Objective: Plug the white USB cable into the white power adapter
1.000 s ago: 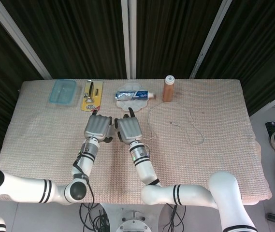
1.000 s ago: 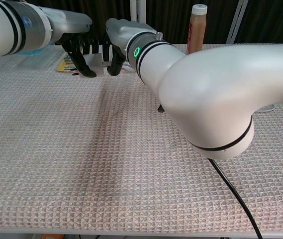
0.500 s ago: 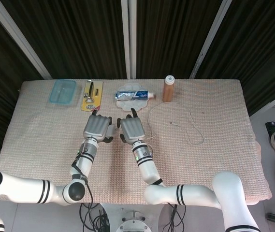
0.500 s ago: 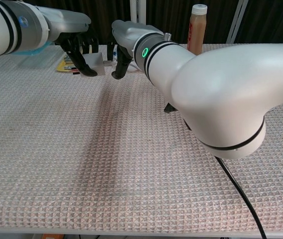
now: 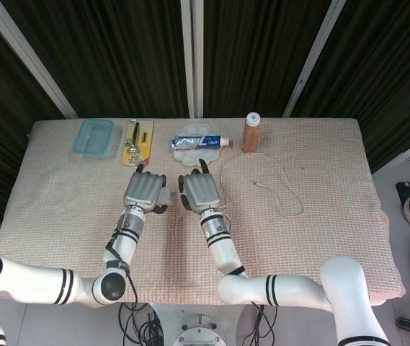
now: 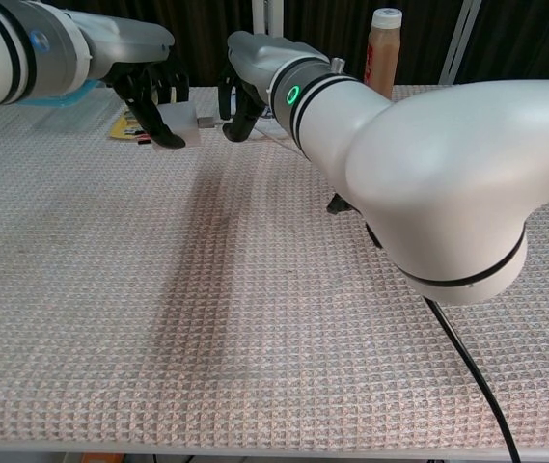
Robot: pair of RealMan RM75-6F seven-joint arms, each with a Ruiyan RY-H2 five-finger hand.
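Left hand [image 5: 145,190] grips the small white cube-shaped power adapter [image 6: 181,127], low over the pink woven tablecloth [image 5: 320,238]. Right hand [image 5: 200,189] sits just beside it, fingers curled at the thin white USB cable [image 5: 280,189] plug end; actual grip can't be confirmed. Cable loops off to the right.

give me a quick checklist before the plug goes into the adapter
1. Left hand holds the adapter: ok, white block sits at its fingers.
2. Right hand holds the plug: cannot tell, its fingers hide it.
3. Plug lined up with the socket: cannot tell, hidden in both views.
4. Cable lies slack on the table, free of the bottle: ok.
5. Hands side by side, close together: ok.
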